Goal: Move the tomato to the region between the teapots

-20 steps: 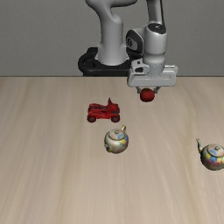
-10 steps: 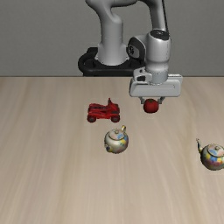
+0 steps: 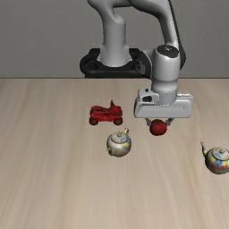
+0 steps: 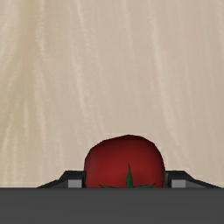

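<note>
1. Carrying the tomato (image 3: 159, 129) clamped between the jaws, we hold it apparently just clear of the table (image 3: 54, 183). In the exterior view it sits between the two teapots side to side, but on the robot's side of the line joining them.
2. It is nearer the left-hand teapot (image 3: 119, 141) than the right-hand teapot (image 3: 216, 158), so the target gap is not yet reached.
3. Our main worry is rolling. The tomato is round, and letting go from any height would probably send it wandering out of the gap.
4. Drifting towards the left-hand teapot could clip its spout or lid with the jaws and shove it, which would shift the very region we are aiming for.
5. A shallow hold could also let the smooth fruit slip free mid-carry. We cannot judge from the wrist view how deep it sits.
6. The red toy car (image 3: 106, 113) stands well apart and looks harmless.
7. The table is pale wood grain, flat, with no visible lip to stop a roll. A plain grey wall (image 3: 36, 36) stands behind.
</note>
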You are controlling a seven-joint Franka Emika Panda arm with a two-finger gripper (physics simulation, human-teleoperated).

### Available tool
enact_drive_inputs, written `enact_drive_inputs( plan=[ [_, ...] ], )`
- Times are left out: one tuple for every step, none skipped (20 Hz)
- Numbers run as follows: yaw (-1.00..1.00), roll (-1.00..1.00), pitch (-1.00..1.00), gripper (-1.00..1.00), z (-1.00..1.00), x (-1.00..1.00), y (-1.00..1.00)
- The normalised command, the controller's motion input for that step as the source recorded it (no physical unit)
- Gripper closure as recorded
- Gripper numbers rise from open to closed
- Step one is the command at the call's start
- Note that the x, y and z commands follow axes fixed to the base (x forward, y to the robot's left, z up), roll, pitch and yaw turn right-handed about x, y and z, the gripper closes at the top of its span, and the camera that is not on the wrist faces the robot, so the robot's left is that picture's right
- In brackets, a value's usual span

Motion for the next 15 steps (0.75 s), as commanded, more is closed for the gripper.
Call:
enact_drive_inputs(
  plan=[
    [0.00, 0.00, 0.00, 1.00, 0.00, 1.00, 0.00],
    [0.00, 0.00, 0.00, 1.00, 0.00, 1.00, 0.00],
    [0.00, 0.00, 0.00, 1.00, 0.00, 1.00, 0.00],
    [0.00, 0.00, 0.00, 1.00, 0.00, 1.00, 0.00],
    [0.00, 0.00, 0.00, 1.00, 0.00, 1.00, 0.00],
    [0.00, 0.00, 0.00, 1.00, 0.00, 1.00, 0.00],
    [0.00, 0.00, 0.00, 1.00, 0.00, 1.00, 0.00],
    [0.00, 0.00, 0.00, 1.00, 0.00, 1.00, 0.00],
    [0.00, 0.00, 0.00, 1.00, 0.00, 1.00, 0.00],
    [0.00, 0.00, 0.00, 1.00, 0.00, 1.00, 0.00],
    [0.00, 0.00, 0.00, 1.00, 0.00, 1.00, 0.00],
    [0.00, 0.00, 0.00, 1.00, 0.00, 1.00, 0.00],
    [0.00, 0.00, 0.00, 1.00, 0.00, 1.00, 0.00],
    [0.00, 0.00, 0.00, 1.00, 0.00, 1.00, 0.00],
    [0.00, 0.00, 0.00, 1.00, 0.00, 1.00, 0.00]
  ],
)
